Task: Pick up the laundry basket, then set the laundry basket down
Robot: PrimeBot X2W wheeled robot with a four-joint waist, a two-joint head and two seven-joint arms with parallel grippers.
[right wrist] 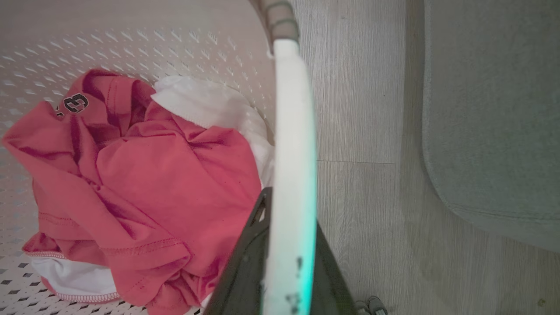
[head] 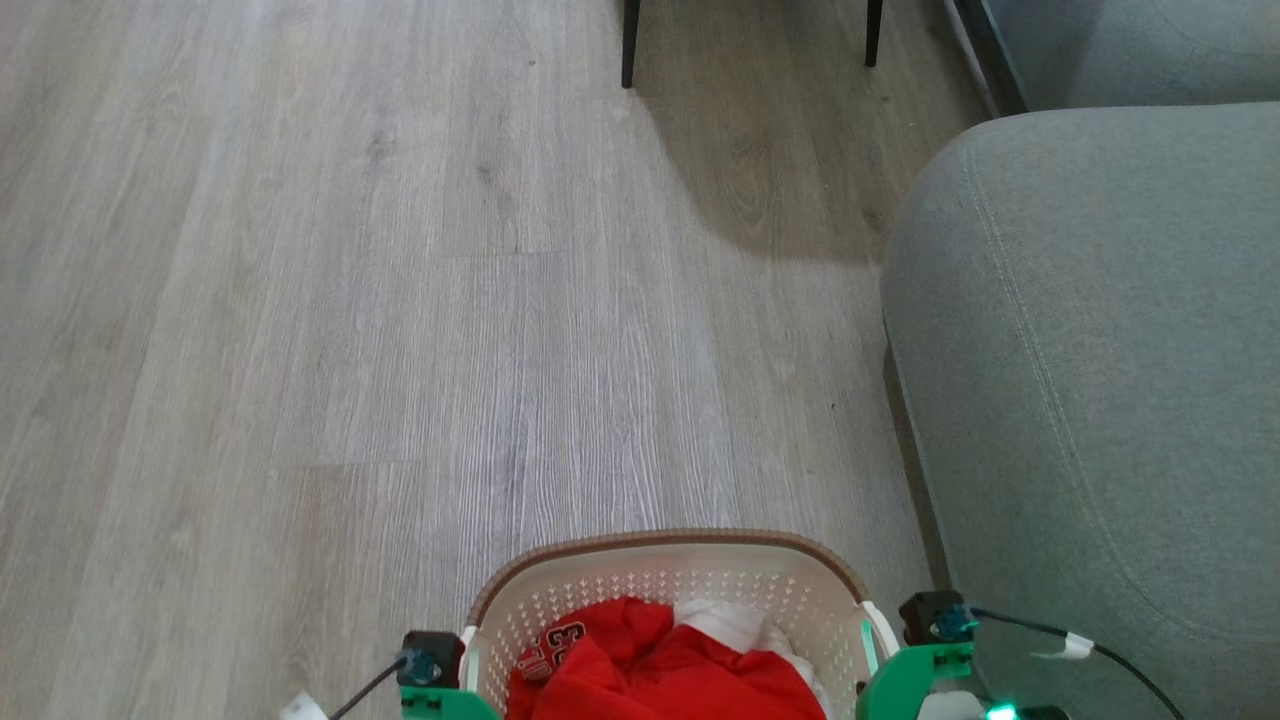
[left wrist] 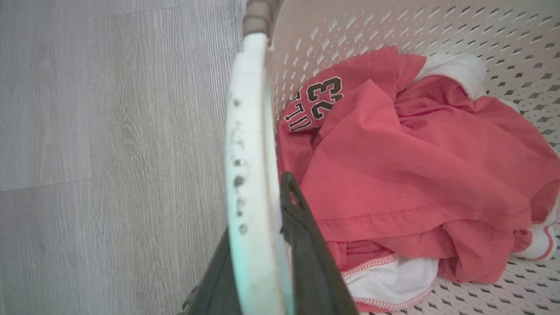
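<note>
- Looks like mid-carry, past the pick-up and short of the set-down, going by the laundry basket [head: 660,585] riding up close at the near edge, dead centre, gripped on both sides. Can't see the underside though, so can't swear to it being off the floor [head: 350,300].
- Next up, probably: lowering it level onto the open floor ahead, keeping both sides even to stop the red and white clothes [head: 650,670] sliding, and steering clear of the grey sofa [head: 1100,350] just to the right. No letting go before getting it flat and settled.
- Left hand [left wrist: 258,210]: nearly closed, clenched across the basket's left handle [left wrist: 249,131], with one dark finger [left wrist: 306,253] inside the wall and the other outside.
- Right hand [right wrist: 291,218]: same deal, pinched tight over the right handle [right wrist: 291,131], straddling it inside and out.
- Touching nothing else, far as can be told. Black chair legs [head: 630,45] way off at the far end, well out of the way.
</note>
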